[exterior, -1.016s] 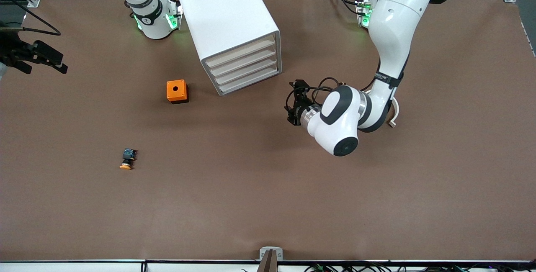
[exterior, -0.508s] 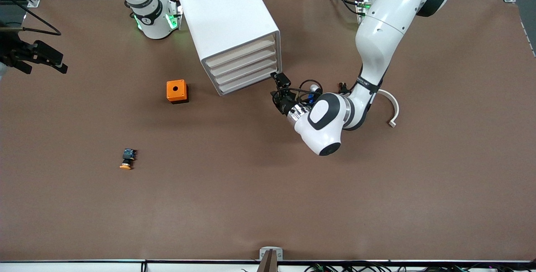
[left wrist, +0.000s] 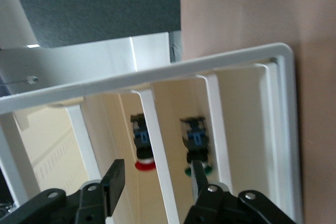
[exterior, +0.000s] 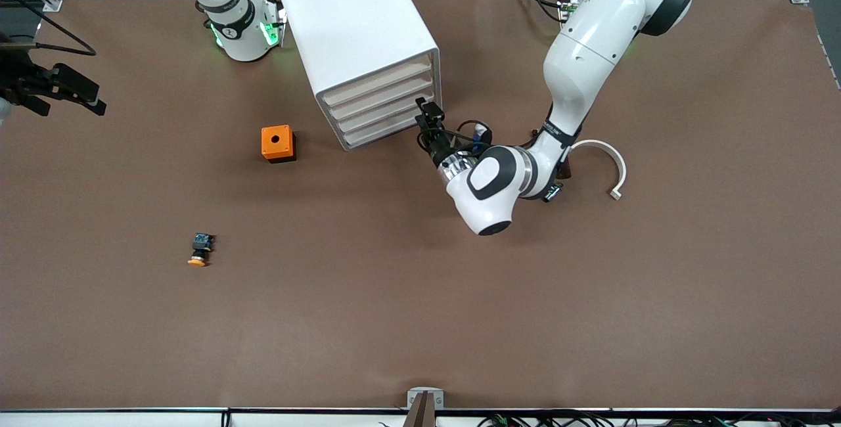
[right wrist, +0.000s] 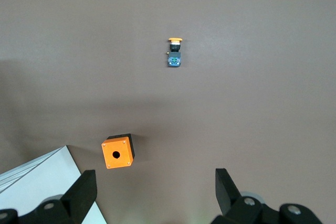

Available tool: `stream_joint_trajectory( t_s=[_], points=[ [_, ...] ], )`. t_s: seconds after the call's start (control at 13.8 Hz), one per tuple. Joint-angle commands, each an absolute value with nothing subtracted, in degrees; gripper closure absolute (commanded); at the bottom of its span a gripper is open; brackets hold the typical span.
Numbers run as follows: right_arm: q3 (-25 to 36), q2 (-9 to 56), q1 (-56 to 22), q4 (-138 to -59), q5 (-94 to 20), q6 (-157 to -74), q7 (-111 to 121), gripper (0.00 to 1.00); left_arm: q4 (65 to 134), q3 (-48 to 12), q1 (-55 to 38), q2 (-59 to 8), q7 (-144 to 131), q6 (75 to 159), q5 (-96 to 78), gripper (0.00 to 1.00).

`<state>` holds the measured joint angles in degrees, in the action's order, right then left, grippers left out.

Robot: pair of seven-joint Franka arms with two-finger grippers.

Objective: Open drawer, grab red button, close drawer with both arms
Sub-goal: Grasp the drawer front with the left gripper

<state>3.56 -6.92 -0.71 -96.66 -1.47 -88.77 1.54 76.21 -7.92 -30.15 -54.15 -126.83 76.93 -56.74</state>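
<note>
Left gripper (exterior: 426, 113): jaws apart, astride a drawer front edge (left wrist: 157, 156) of the white cabinet (exterior: 358, 39); red-capped button (left wrist: 142, 145) just ahead inside. Right gripper (right wrist: 155, 190): jaws wide apart, waiting high over the bench (exterior: 420, 295), orange cube (right wrist: 117, 151) below.

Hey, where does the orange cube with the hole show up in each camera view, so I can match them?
Front view: the orange cube sits on the table beside the white cabinet, toward the right arm's end.
Left wrist view: not in it.
Right wrist view: the orange cube lies between the cabinet's corner and the orange-capped button.
Shared landmark: the white cabinet shows in all three views.
</note>
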Motion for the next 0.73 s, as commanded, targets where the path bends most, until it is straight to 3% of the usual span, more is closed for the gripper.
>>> stream_joint_trajectory(
  t_s=[0.0, 0.44, 0.65],
  points=[
    [3.3, -8.0, -0.4, -97.5, -1.1, -88.6, 1.9, 0.0, 75.8, -7.7, -31.5, -55.2, -129.5, 73.7, -58.0, 0.41],
    [3.3, -8.0, -0.5, -97.4, -1.1, -88.5, 1.9, 0.0, 75.8, -7.6, -33.6, -56.7, -131.2, 73.4, -57.8, 0.43],
    [3.3, -8.0, -0.5, -97.4, -1.0, -88.2, 1.9, 0.0, 75.8, -7.7, -35.6, -56.8, -131.2, 73.4, -58.0, 0.49]
  ],
)
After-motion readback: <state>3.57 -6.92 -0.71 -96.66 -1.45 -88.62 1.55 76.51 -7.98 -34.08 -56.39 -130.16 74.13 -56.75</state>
